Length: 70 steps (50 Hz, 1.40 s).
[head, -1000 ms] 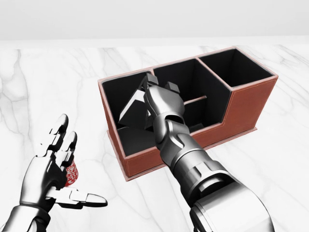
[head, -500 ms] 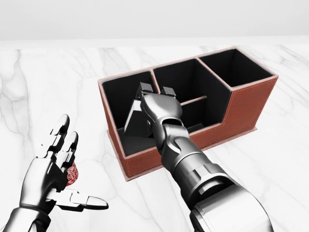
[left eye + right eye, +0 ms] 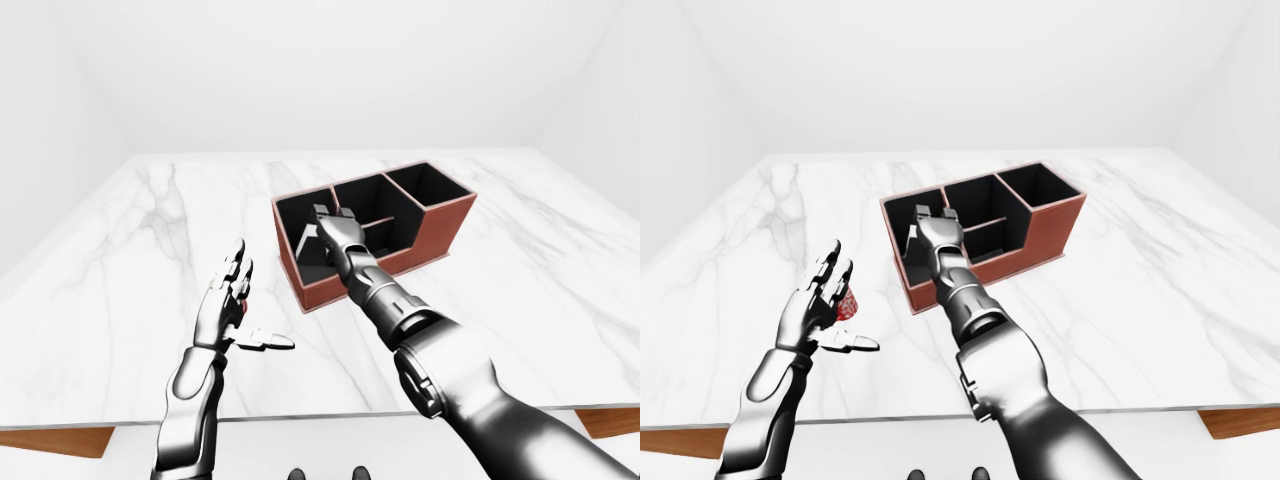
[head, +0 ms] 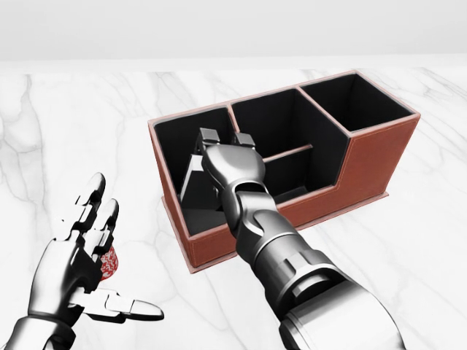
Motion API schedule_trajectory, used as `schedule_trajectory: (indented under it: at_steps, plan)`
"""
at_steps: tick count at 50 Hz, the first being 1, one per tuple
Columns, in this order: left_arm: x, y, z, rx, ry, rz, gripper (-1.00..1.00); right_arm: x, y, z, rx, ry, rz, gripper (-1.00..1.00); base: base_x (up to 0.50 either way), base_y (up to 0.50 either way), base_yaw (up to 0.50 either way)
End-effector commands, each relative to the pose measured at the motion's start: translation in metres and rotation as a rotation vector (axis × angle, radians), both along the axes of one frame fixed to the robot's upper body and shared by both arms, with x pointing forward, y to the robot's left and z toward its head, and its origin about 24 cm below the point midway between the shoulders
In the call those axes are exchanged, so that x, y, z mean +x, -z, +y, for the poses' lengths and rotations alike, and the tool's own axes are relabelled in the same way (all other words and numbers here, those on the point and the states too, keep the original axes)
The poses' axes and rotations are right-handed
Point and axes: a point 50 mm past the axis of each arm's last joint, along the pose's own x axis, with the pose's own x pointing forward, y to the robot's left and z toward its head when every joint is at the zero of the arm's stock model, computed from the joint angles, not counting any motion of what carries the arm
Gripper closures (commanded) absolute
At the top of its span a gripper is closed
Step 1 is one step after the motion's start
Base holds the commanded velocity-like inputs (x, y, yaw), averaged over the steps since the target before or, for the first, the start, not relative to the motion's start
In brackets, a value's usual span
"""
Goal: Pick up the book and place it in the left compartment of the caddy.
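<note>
The brown leather caddy point(image 4: 379, 157) with black lining stands on the white marble table and has three compartments. In the head view my right hand point(image 4: 222, 146) reaches down into the left compartment point(image 4: 175, 135), its fingers curled on a dark grey book point(image 4: 193, 176). The book leans tilted inside that compartment, its lower end near the floor; my hand hides most of it. My left hand point(image 4: 87, 251) hovers open over the table at the lower left, fingers spread, holding nothing.
A small red-and-white patterned object point(image 4: 109, 265) lies on the table behind my left hand. The caddy's middle compartment point(image 4: 281, 127) has a low divider, and the right one point(image 4: 357, 98) is deep. The table's near edge point(image 3: 100, 425) shows in the eye views.
My right hand has moved left and lower into the left compartment, and the book has sunk with it and stands steeper. The left hand has barely shifted.
</note>
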Motion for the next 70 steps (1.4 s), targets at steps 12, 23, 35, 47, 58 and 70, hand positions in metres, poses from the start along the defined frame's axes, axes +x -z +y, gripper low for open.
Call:
schedule_trajectory:
  at_steps: [12,23,35,47,58,70]
  plan:
    - [-0.002,0.001,0.001,0.001,0.004,0.003,-1.0,0.001,-0.017,0.014,0.017,-0.025,-0.085,1.0,0.0,0.0,0.0]
    - [-0.002,0.001,0.001,0.002,0.006,0.006,-1.0,0.002,-0.017,0.01,0.008,-0.007,-0.102,1.0,0.0,0.0,0.0]
    - [-0.002,0.001,0.001,0.001,0.005,0.005,-1.0,0.002,-0.015,0.01,0.001,-0.011,-0.096,0.49,0.0,0.0,0.0]
    - [-0.002,0.001,0.001,0.002,0.005,0.003,-1.0,0.001,-0.012,0.009,-0.008,-0.013,-0.084,0.13,0.0,0.0,0.0]
    - [-0.003,0.001,0.001,0.002,0.006,0.004,-1.0,0.0,-0.01,0.009,-0.006,-0.014,-0.072,-0.09,0.0,0.0,0.0]
    - [-0.003,0.001,0.001,0.004,0.006,0.005,-1.0,0.0,-0.009,0.009,-0.004,-0.012,-0.063,-1.0,0.0,0.0,0.0]
